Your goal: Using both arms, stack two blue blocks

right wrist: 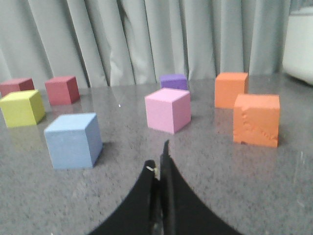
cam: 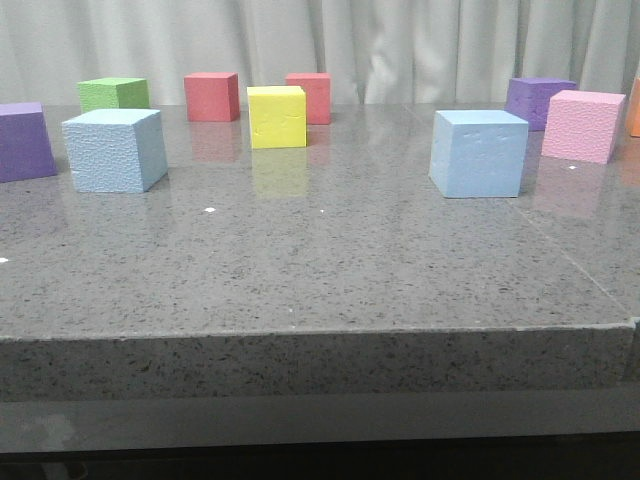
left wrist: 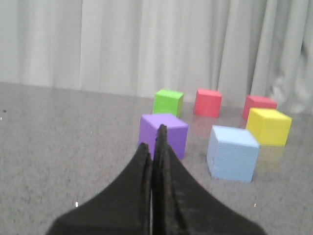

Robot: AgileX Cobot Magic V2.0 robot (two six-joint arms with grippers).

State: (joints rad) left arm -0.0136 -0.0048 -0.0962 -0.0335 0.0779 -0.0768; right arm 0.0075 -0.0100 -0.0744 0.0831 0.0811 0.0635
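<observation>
Start of the stacking task, both arms drawn back toward you. Your left gripper [left wrist: 155, 147] has its jaws pressed together on nothing; your right gripper [right wrist: 160, 169] is the same, fingers closed with no gap between them. Neither shows in the front view, so judge them to be moving, still short of the blocks, and you must spread each pair before any grasp.

The near stretch of the grey stone table [cam: 300, 270] carries nothing. Further in sit the two task pieces, well apart: the left blue block [cam: 114, 150] and the right blue block [cam: 479, 152], each flat on the table and untouched, so nothing has been stacked yet.

Neighbours to mind: a purple cube [cam: 24, 140] stands just beside the left blue block on its outer side, and in the left wrist view it sits straight ahead of the closed fingers, nearer the approach line than the blue one [left wrist: 231, 152]. On the right, the pink cube [cam: 583, 125] lies near and slightly behind the blue block [right wrist: 73, 140], likely leaving room on the near faces.

Farthest back stand the yellow cube [cam: 277, 116], two red cubes [cam: 211, 96] [cam: 314, 96], a green cube [cam: 113, 93], a second purple cube [cam: 538, 100], then the curtain [cam: 330, 40].
</observation>
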